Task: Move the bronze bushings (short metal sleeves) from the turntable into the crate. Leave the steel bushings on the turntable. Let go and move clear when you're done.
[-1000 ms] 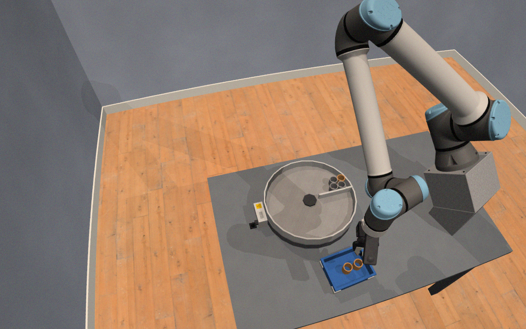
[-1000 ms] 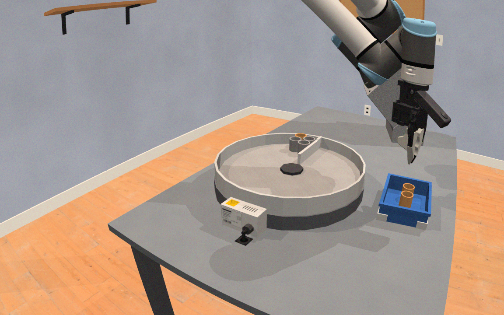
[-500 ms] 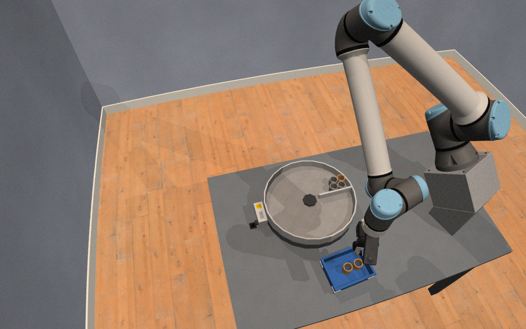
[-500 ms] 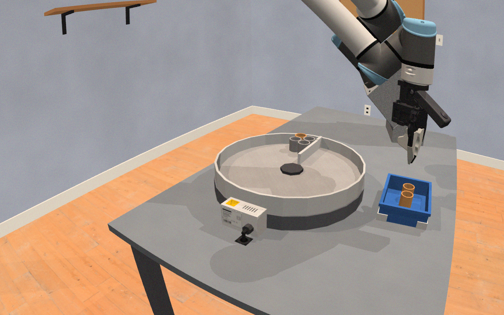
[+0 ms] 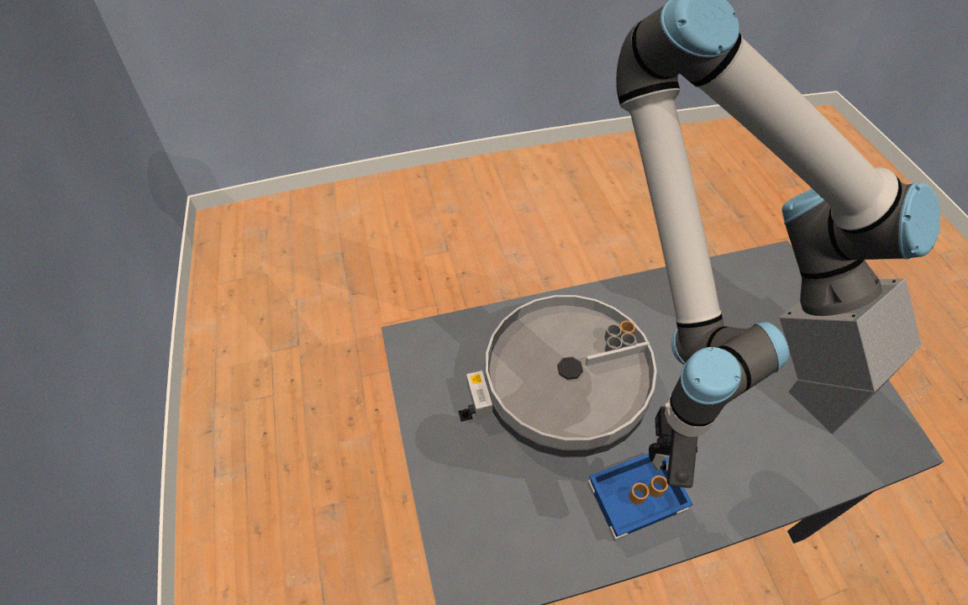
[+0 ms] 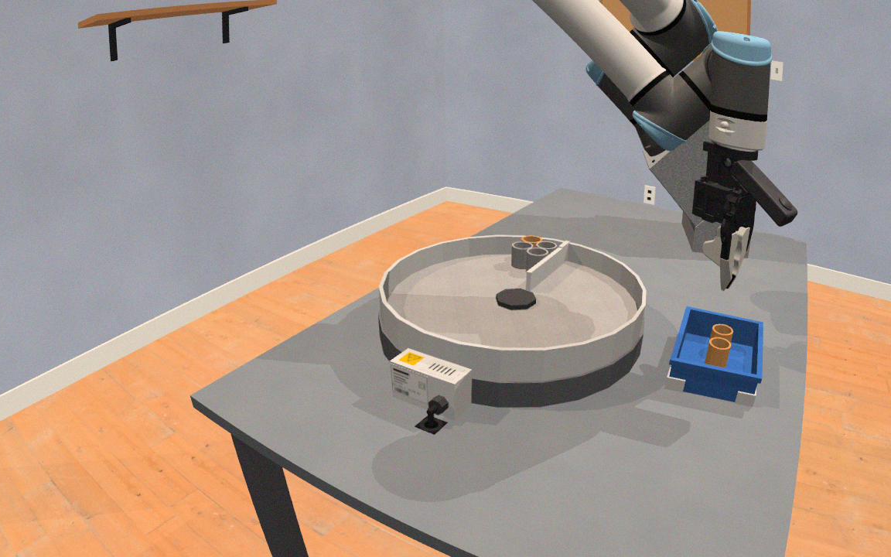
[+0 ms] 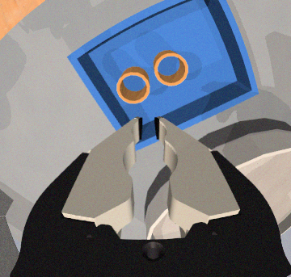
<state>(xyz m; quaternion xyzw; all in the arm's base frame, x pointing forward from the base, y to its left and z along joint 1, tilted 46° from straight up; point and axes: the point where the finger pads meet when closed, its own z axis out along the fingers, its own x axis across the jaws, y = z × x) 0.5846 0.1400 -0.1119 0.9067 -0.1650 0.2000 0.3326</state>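
Note:
My gripper (image 5: 662,465) (image 6: 728,281) (image 7: 148,119) is shut to a narrow gap, with nothing between its tips. It hangs above the blue crate (image 5: 648,520) (image 6: 718,381) (image 7: 97,93), near one edge. Inside the crate stand two upright bronze bushings, one nearer the robot base (image 5: 658,485) (image 6: 722,331) (image 7: 135,98) and one farther from it (image 5: 639,494) (image 6: 715,357) (image 7: 178,76). On the turntable (image 5: 533,338) (image 6: 435,332), a bronze bushing (image 5: 627,326) (image 6: 531,239) stands against three steel bushings (image 5: 613,342) (image 6: 519,257).
A raised divider bar (image 5: 615,353) (image 6: 547,266) lies beside the cluster, running from the turntable's rim towards its dark hub (image 5: 570,367) (image 6: 516,299). A white box (image 5: 478,391) (image 6: 428,377) with a black fitting stands against the outside of the turntable, on the side away from the robot base.

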